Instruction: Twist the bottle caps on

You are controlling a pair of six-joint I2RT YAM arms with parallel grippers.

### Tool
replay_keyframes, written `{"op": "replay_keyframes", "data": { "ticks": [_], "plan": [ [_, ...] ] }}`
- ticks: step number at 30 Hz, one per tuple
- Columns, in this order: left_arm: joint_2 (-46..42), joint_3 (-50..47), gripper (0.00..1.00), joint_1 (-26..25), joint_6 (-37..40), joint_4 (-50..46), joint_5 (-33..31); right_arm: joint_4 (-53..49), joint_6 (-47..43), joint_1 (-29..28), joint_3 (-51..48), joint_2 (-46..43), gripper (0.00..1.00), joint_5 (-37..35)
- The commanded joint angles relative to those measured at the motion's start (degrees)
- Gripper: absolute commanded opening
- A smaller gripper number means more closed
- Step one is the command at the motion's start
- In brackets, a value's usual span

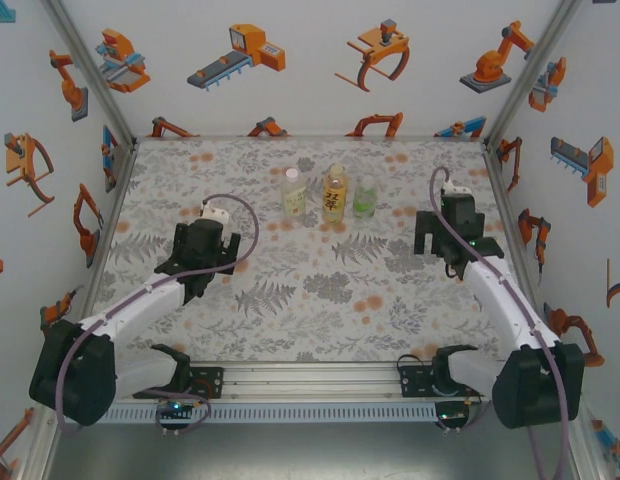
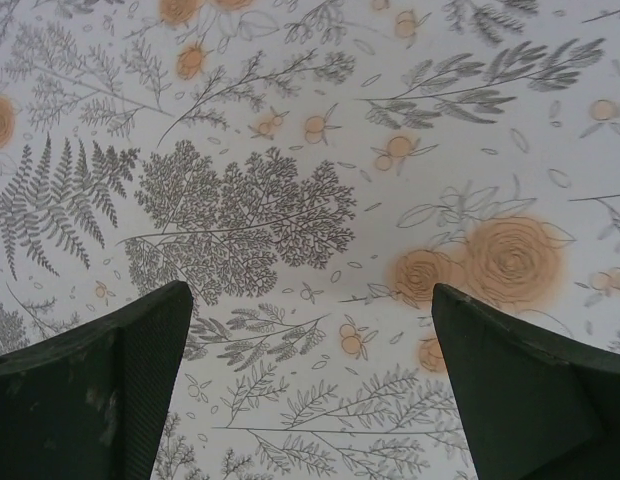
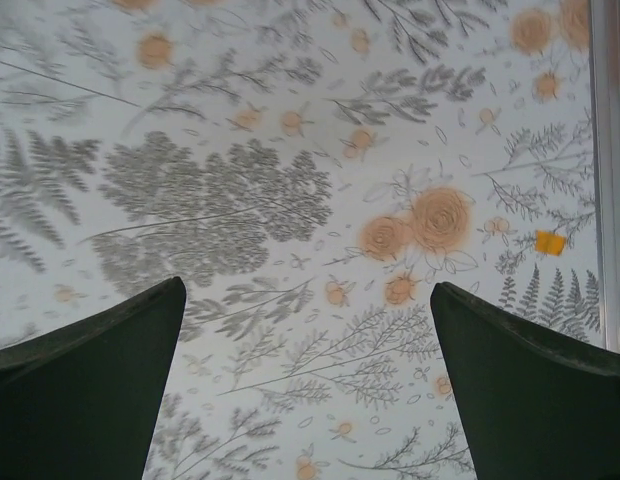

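Three bottles stand in a row at the back middle of the table: a clear one with a pale label (image 1: 293,196), a yellow-orange one (image 1: 334,195) and a clear one with a green label (image 1: 365,198). A white cap (image 1: 292,174) sits on top of the pale bottle; the tops of the other two are too small to read. My left gripper (image 1: 200,262) (image 2: 310,380) hangs open over bare patterned cloth, left of the bottles and nearer to me. My right gripper (image 1: 440,246) (image 3: 305,380) is open too, right of the bottles, with nothing between its fingers.
The floral tablecloth (image 1: 320,300) covers the table. White walls with robot pictures close in the left, back and right. An aluminium rail (image 3: 610,170) runs along the right edge, with a small orange tag (image 3: 550,242) beside it.
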State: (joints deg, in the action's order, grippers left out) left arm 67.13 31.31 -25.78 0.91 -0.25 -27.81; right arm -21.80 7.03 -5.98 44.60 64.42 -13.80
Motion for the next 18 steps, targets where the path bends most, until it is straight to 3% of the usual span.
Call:
{"op": "replay_keyframes", "data": {
  "ticks": [1,6,11,14,18],
  "plan": [
    [0.36,-3.62,0.97,2.77,2.44,11.78,0.42,14.47,-1.31,4.17,-6.31,-0.74,0.99,3.32],
    [2.18,-10.51,0.97,9.85,2.63,26.68,6.22,37.54,-7.02,5.27,-17.94,2.78,0.99,3.7],
    [4.48,-11.38,0.97,15.26,2.5,33.88,11.92,48.94,-6.76,6.54,-20.75,9.21,0.99,3.19],
    [6.74,-11.53,0.97,18.46,1.06,38.61,16.74,58.46,-6.79,7.91,-23.07,10.95,0.99,7.08],
    [10.74,-11.65,0.97,20.44,1.05,45.27,21.08,62.42,-1.23,11.23,-22.75,13.92,0.99,13.58]
  ]
}}
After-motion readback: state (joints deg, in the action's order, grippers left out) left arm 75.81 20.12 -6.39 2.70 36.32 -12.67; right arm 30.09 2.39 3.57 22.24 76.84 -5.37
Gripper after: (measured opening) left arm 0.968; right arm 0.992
